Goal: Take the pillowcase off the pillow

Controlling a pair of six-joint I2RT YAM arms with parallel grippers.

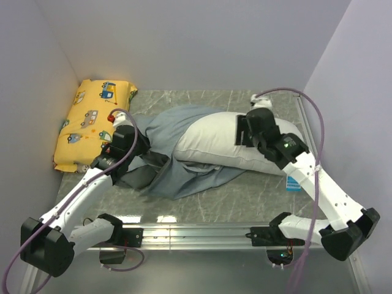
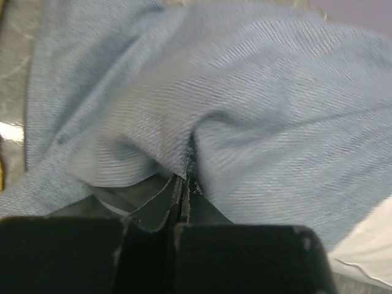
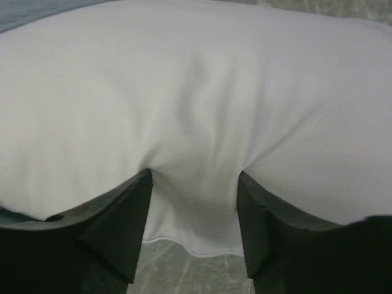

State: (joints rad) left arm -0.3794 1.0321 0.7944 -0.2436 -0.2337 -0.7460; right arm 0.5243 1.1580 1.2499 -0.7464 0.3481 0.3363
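We note the left claw (image 2: 184,179) pinching the pillowcase (image 2: 263,116), apparently to draw it off, the right claw (image 3: 195,184) spread astride the pillow (image 3: 196,92).

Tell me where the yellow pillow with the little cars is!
In the top view, the yellow pillow lies in the far left corner of the table, against the left wall, just left of the grey pillowcase.

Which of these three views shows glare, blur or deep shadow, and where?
Top view: sharp but for the motion-blurred right claw, with glare patches on the table by the near rail. Left wrist view: the pillowcase is blurred, its weave smeared. Right wrist view: the pillow is evenly lit; the right fingers are dark, in shadow.
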